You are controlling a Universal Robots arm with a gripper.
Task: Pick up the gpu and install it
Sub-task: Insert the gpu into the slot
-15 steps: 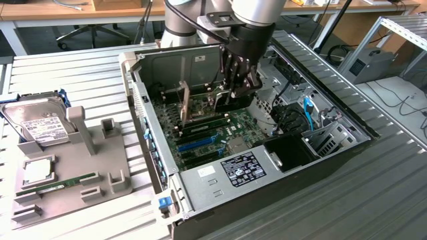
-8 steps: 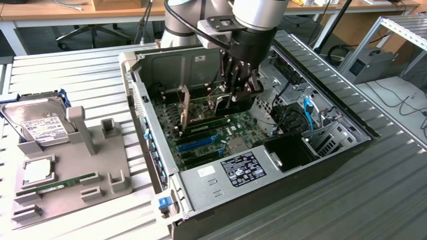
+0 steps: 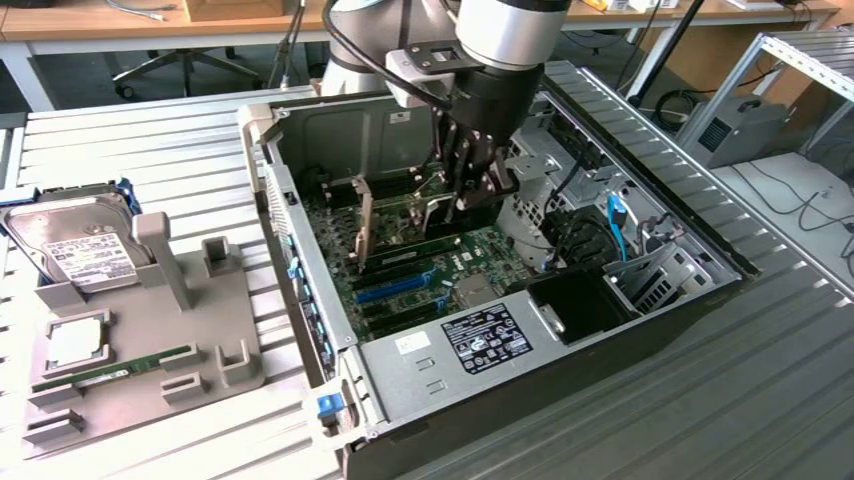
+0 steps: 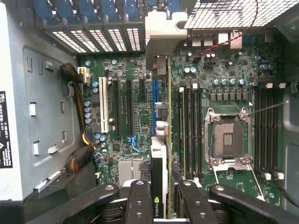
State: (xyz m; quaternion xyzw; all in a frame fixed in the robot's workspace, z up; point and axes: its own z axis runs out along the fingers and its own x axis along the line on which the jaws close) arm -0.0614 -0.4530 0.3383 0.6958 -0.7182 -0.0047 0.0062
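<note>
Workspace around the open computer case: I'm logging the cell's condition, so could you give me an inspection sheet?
Surface: slatted metal table.
Job's things: graphics card edge-on above the motherboard slots, inside the open computer case; whether it is seated cannot be told.
Clutter: grey holder beside the case, carrying a hard drive and a RAM stick.
Grippers: gripper shut on the graphics card.
Cables: blue cable and a wire bundle inside the case.
Surroundings: office chair, wooden desk.
</note>
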